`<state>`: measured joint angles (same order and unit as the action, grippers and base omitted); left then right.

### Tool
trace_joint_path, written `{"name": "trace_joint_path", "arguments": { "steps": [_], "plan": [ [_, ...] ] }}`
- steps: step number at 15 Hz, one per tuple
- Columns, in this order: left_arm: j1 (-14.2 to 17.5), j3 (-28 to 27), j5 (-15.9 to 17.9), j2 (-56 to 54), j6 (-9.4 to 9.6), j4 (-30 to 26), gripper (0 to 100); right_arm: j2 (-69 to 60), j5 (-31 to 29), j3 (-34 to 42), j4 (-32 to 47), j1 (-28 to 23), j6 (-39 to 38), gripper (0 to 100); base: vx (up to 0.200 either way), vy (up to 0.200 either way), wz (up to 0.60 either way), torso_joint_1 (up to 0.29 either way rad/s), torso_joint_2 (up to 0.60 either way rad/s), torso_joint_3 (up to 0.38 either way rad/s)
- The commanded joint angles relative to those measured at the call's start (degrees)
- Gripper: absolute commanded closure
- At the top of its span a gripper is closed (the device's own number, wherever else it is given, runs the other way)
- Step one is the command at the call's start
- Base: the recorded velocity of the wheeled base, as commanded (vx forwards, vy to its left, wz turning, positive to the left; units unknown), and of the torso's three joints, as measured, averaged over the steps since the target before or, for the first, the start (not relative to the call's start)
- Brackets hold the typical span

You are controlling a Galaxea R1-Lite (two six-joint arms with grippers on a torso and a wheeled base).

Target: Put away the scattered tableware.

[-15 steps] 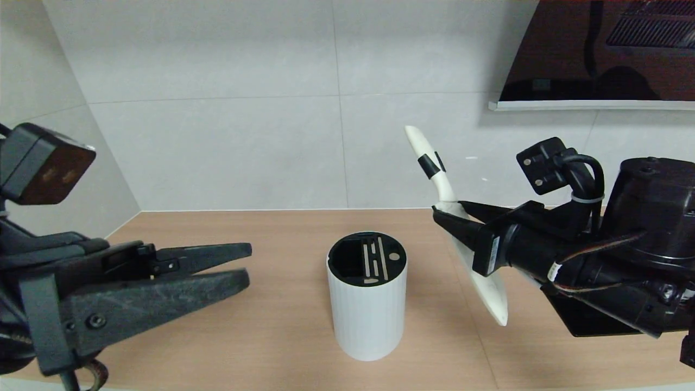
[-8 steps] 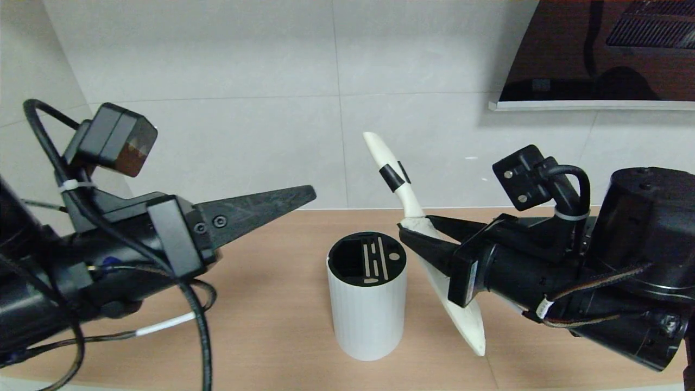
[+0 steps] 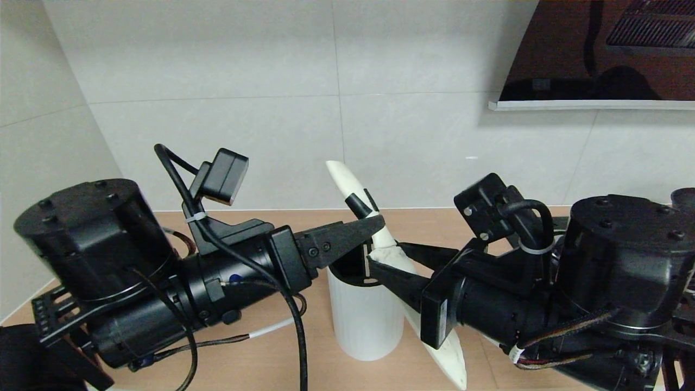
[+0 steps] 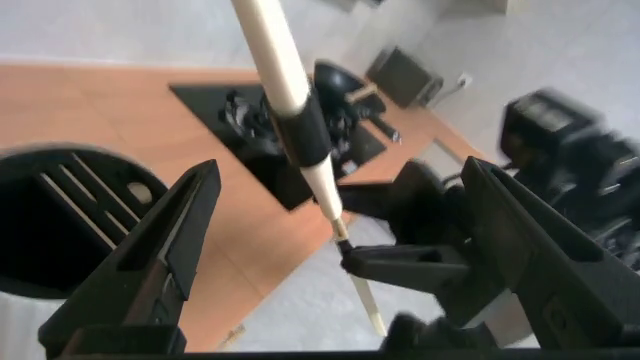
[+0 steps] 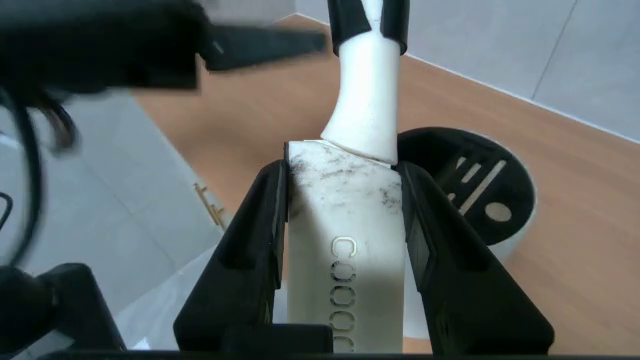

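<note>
Standing by the wood counter (image 3: 244, 369), I see the L gripper (image 3: 372, 225) at the left, up off the surface w/ its tip level with the holder's top. Its pincer is released: in its wrist view, L gripper (image 4: 340, 170) has fingers spread wide on either side of the spatula handle, not touching it.

The white holder (image 3: 364, 320) stands upright approx. mid-counter, between the back edge and the near edge. Its black slotted top is partly hidden behind both grippers, and clearer from the wrists: holder (image 4: 60, 210), holder (image 5: 470, 190).

The spatula (image 3: 440, 347) is held off the counter, tilted. Its handle end points up twd the tiled wall (image 3: 217, 81) and its blade hangs low, just right of the holder, nr the near edge. Can't tell if the blade tip touches the wood. A black tape band (image 3: 358, 206) wraps the handle, just above the L fingertip.

The R gripper (image 3: 392, 259) is clenched on the spatula's neck, where handle meets blade; the R gripper (image 5: 340, 220) fingers press both sides.

A black hob panel (image 4: 200, 98) sits in the counter, and a dark hood (image 3: 597, 49) hangs at the upper right.
</note>
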<state>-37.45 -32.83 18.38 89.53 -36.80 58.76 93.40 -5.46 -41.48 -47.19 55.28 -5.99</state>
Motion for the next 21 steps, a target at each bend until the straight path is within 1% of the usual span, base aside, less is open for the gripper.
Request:
{"name": "trace_joint_path", "arguments": {
  "steps": [1, 4, 7, 16, 17, 21],
  "plan": [
    [-0.17, -0.13, -0.01, 0.91, -0.02, 0.3, 0, 0.64, 0.01, 0.0, -0.01, 0.7, 0.01, 100, 0.0, 0.0, 0.0, 0.0, 0.0, 0.0],
    [-0.17, -0.22, -0.37, 2.14, -0.02, 2.41, 0, 0.46, -0.08, 0.0, -0.01, 1.58, -0.96, 100, 0.0, 0.0, 0.0, 0.0, 0.0, 0.0],
    [-0.17, -0.39, -3.0, 3.9, -0.02, 5.49, 0, 0.46, -0.08, 0.09, -0.01, 2.02, -0.96, 100, 0.0, 0.0, 0.0, 0.0, 0.0, 0.0],
    [-0.17, -0.31, -3.09, 3.55, 0.07, 5.67, 0, 0.37, -0.16, 0.44, -0.01, 3.69, -0.96, 100, 0.0, 0.0, 0.0, 0.0, 0.0, 0.0],
    [-0.17, -0.31, -3.09, 3.55, 0.07, 5.67, 100, 0.37, -0.6, 0.44, -0.01, 3.87, -0.96, 100, 0.0, 0.0, 0.0, 0.0, 0.0, 0.0],
    [-0.17, -0.39, -3.09, 3.64, 0.07, 5.67, 100, 0.37, -0.87, 0.53, -0.01, 4.31, -0.96, 100, 0.0, 0.0, 0.0, 0.0, 0.0, 0.0]
  ]
}}
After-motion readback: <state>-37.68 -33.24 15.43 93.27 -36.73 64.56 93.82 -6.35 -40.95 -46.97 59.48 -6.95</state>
